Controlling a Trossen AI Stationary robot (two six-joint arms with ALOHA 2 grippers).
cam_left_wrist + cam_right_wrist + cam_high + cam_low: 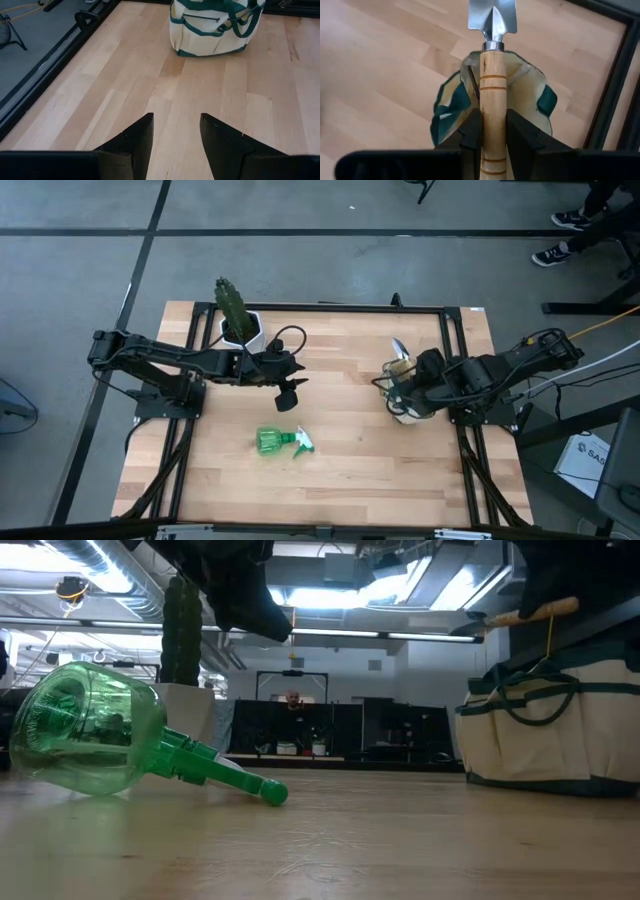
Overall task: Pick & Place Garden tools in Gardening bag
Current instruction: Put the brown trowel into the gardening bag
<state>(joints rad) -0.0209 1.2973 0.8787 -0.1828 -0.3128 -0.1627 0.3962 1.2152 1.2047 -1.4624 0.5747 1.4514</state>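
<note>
My right gripper [492,119] is shut on a metal trowel with a wooden handle [492,65], above the open mouth of the cream gardening bag with green trim [527,95], which stands at the table's right [403,408]. The green translucent spray bottle [280,442] lies on its side on the table near the middle, nozzle toward the right; the low view shows it close up [90,740]. My left gripper [290,390] hovers open and empty above the table, on the far side of the bottle, also in its wrist view [175,122]. Shears and the thin tool do not show. My right gripper pinches the trowel's wooden handle [493,112] between its two fingers, about midway along it. The fingers come from above and lie across the handle. The trowel is lifted clear and roughly level over the bag, its blade [399,348] toward the table's far edge.
A cactus in a white pot [237,320] stands at the far left, close behind my left arm. Bare wood lies between the bottle and the bag [210,30]. A dark frame [350,308] runs round the table's edges.
</note>
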